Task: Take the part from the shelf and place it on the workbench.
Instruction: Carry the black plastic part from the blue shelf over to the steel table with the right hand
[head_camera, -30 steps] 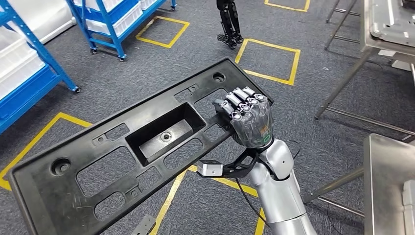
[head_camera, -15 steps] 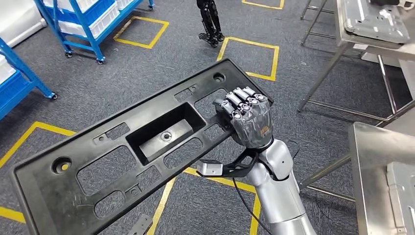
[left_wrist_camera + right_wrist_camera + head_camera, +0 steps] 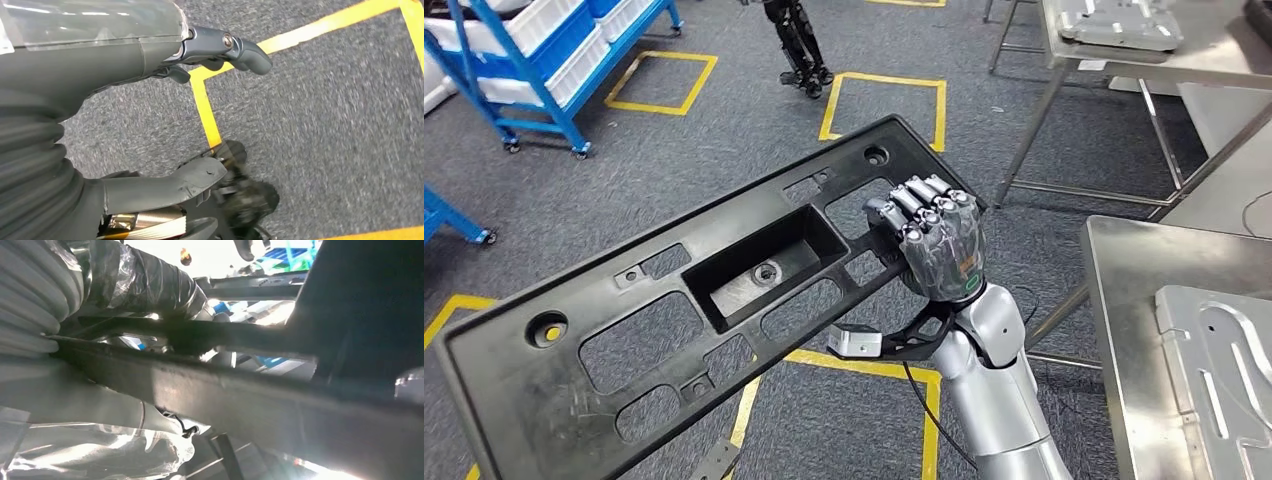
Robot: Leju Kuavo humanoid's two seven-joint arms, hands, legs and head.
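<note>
The part (image 3: 624, 330) is a long black plastic panel with a recessed box in its middle and several cut-outs. It is held tilted above the carpet, its far end higher. My right hand (image 3: 939, 250) grips its near long edge close to the far end, fingers curled over the top. In the right wrist view the hand (image 3: 150, 285) wraps the panel's edge (image 3: 300, 405) from close up. The steel workbench (image 3: 1124, 290) stands at the right. My left hand (image 3: 100, 75) hangs over the carpet with nothing in it, thumb and fingers apart.
A shaped metal sheet (image 3: 1224, 360) lies on the workbench. Another steel table (image 3: 1114, 62) with a metal sheet stands at the back right. A blue wheeled shelf (image 3: 534, 50) with white bins is at the back left, and another robot's legs (image 3: 796, 45) stand beyond yellow floor squares.
The camera has turned to the right: the shelves slid off to the left and more of the workbench has come into view. My right hand still holds the panel the same way.
</note>
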